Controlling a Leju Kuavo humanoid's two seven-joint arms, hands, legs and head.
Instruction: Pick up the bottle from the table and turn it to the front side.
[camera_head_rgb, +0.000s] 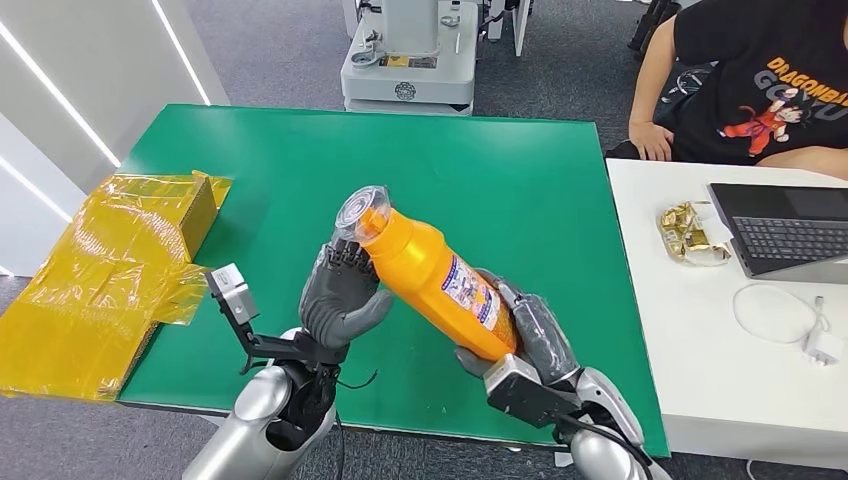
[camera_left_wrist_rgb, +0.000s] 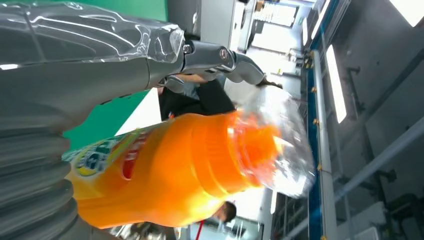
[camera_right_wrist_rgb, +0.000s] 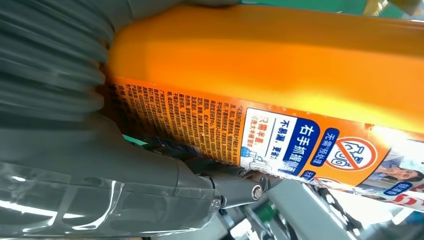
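An orange bottle (camera_head_rgb: 440, 275) with a clear plastic cap (camera_head_rgb: 360, 212) is up off the green table (camera_head_rgb: 500, 170), tilted with the cap toward the far left. My right hand (camera_head_rgb: 530, 335) grips its base end, and the back label with small print faces up. In the right wrist view the label side of the bottle (camera_right_wrist_rgb: 260, 60) lies against my right hand (camera_right_wrist_rgb: 75, 165). My left hand (camera_head_rgb: 340, 295) stands beside the bottle's shoulder, fingers up by the neck. In the left wrist view the bottle (camera_left_wrist_rgb: 175, 170) sits under my left hand (camera_left_wrist_rgb: 75, 70), with a gap showing between fingers and bottle.
A yellow foil-wrapped box and sheet (camera_head_rgb: 110, 260) lie at the table's left edge. To the right stands a white table (camera_head_rgb: 720, 340) with a laptop (camera_head_rgb: 780, 225), a wrapper (camera_head_rgb: 690, 232) and a charger cable (camera_head_rgb: 800, 320). A person (camera_head_rgb: 760, 90) sits behind it. A grey machine (camera_head_rgb: 408, 75) stands beyond the table.
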